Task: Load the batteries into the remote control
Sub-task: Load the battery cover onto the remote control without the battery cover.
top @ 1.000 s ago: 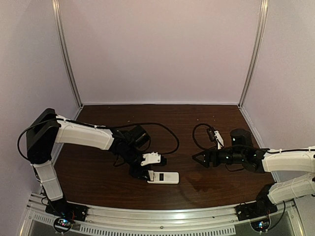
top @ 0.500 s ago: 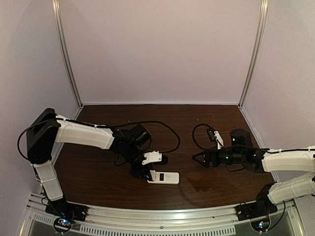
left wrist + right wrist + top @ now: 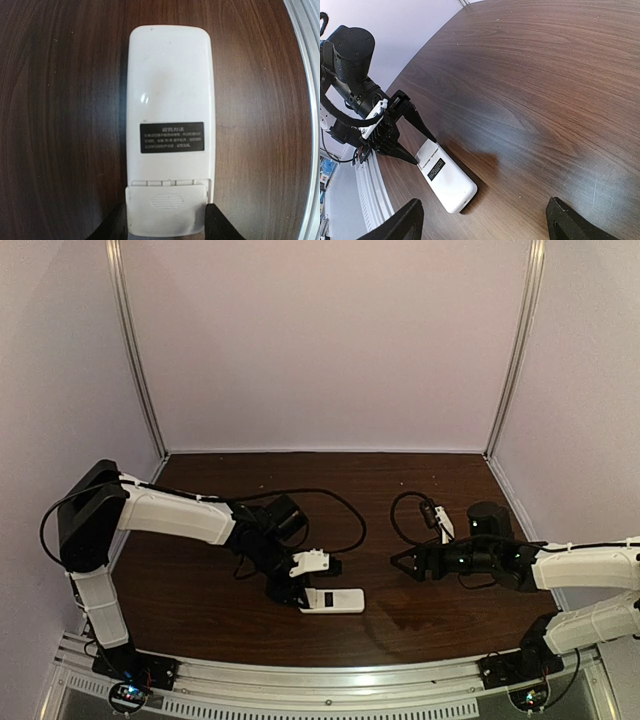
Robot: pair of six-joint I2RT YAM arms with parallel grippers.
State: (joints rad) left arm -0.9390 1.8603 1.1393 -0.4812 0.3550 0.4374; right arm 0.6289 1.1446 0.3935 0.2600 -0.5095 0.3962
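Although a second has passed, almost nothing has moved. The remote control (image 3: 167, 125) lies back-up close to the front rail (image 3: 330, 680). The left hand (image 3: 166, 225) still pinches the end that carries the battery cover (image 3: 166, 207); only its arm has shifted slightly. I judge the cover is not off yet, so loading must wait. No batteries are in view. Further right, well apart, the right hand (image 3: 401, 563) hangs spread and empty. The dark wood-grain surface (image 3: 400, 490) shines a little, and pale lilac walls (image 3: 320, 340) close the room behind.
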